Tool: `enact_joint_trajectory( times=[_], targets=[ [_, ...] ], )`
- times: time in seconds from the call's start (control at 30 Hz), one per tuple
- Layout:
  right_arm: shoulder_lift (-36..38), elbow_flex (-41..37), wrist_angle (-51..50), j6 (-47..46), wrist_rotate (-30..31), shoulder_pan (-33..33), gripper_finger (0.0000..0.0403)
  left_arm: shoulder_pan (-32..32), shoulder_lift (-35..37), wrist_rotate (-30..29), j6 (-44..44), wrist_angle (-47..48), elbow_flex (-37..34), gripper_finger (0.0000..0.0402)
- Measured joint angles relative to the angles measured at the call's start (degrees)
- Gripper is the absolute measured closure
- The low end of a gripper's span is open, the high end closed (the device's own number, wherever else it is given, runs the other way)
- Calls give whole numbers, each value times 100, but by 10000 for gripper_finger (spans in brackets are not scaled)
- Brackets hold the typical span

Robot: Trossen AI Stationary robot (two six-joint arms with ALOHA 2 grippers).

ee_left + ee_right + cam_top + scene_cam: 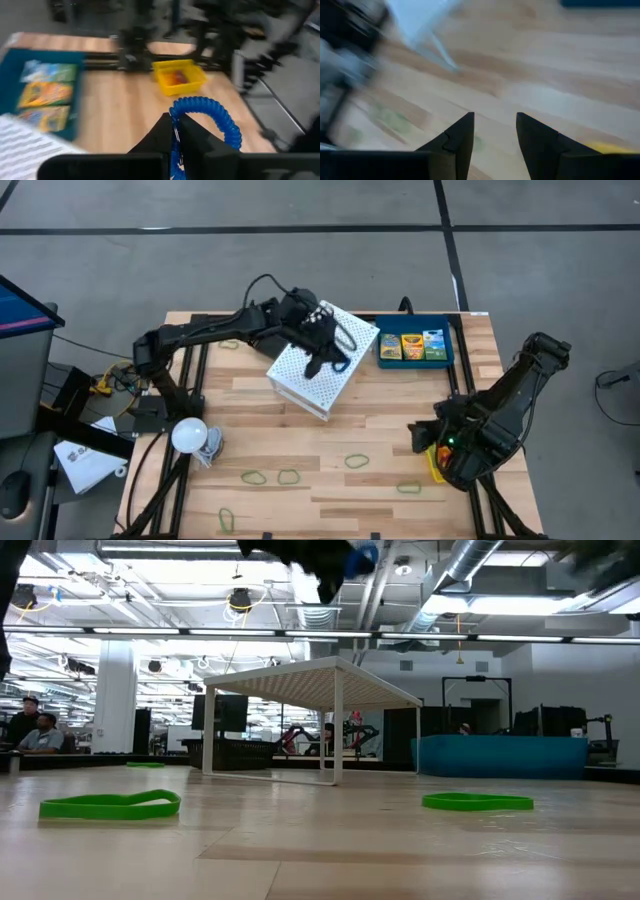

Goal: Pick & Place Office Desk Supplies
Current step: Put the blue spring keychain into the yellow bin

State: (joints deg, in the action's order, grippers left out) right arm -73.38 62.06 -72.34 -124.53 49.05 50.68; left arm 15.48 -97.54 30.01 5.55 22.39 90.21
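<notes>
Blue coiled band (210,117) in left tool (176,131), above white mesh stand (322,360).

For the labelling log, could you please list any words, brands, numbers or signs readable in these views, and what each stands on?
No text can be read anywhere.
Three small crayon packs in the blue tray: printing too small in the high view, blurred in the left wrist view.
White paper sheet beside the table: markings too small to read.

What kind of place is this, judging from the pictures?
Probably a robotics lab or workshop in an industrial hall: exposed ceiling ducts, seated people at the back, and a wooden table with two robot arms working on it.
</notes>
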Motion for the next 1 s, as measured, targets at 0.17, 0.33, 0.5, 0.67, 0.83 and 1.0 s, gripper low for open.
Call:
enact_joint_trajectory(
  times=[0.17, 0.33, 0.5, 0.67, 0.83, 1.0],
  targets=[
    [79, 0, 1234, 410, 1694, -209, 259, -599, 123, -423, 113, 67, 0, 395],
    [261, 0, 3176, 2497, 1992, -530, 259, -1100, 9, -1704, 150, -445, 2, 395],
    [305, 2, 5365, 5090, 1481, -910, 259, -1368, -100, -3156, 123, -919, -2, 395],
    [305, 2, 5953, 5787, 1384, -1126, 259, -1490, -86, -3984, -21, -1188, -2, 395],
    [292, 2, 5904, 5861, 1294, -1274, 259, -1668, -32, -4218, -165, -1365, 2, 395],
    [292, 2, 5773, 5866, 1160, -1435, 259, -1858, -39, -4225, -204, -1402, 0, 395]
  ],
)
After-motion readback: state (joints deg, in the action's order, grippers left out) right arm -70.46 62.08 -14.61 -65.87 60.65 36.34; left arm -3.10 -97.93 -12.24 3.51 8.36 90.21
